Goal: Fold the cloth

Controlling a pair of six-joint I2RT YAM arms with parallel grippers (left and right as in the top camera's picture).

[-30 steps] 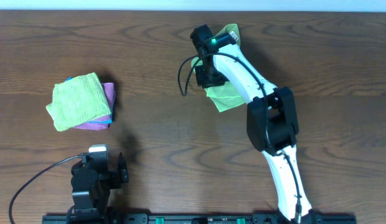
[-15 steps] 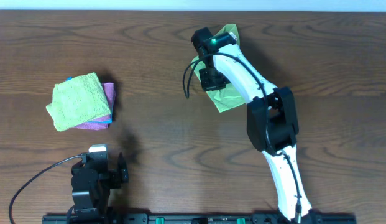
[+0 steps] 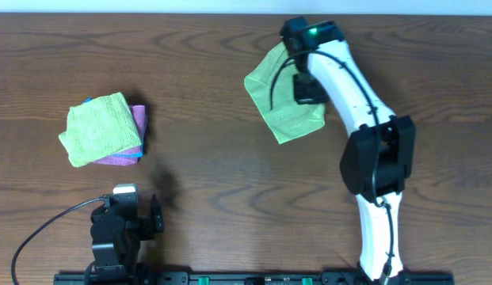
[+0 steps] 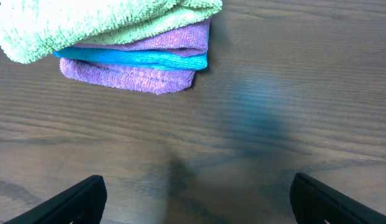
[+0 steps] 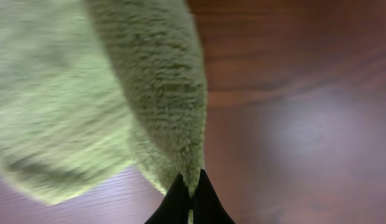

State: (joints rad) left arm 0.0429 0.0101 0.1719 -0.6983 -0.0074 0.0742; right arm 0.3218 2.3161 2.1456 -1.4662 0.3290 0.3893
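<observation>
Lime-green cloth (image 3: 287, 103) sits at far side of table (image 3: 214, 174), right of ctr, w/ its right edge under the white right arm. It looks bunched and partly doubled over, one corner pointing toward the near edge. How much of it is off the wood can't be told from overhead.

Right gripper (image 3: 307, 89) is at that right edge. Wrist cam shows right gripper (image 5: 190, 202) w/ black fingertips pressed together, pinching a fold of cloth (image 5: 87, 93). Fabric spreads up and left from the pinch, blurred, w/ dark wood showing to the right.

Left gripper (image 3: 125, 220) is at near-left of table, well apart from the cloth. Its wrist cam shows fingers (image 4: 81, 199) spread wide, nothing btwn them, bare wood and the cloth stack beyond them.

Small stack lies at left of table: yellow-green terry cloth (image 3: 99, 127) on top, purple cloth (image 4: 143, 74) beneath, w/ a thin blue layer (image 4: 137, 59) btwn the purple folds.
</observation>
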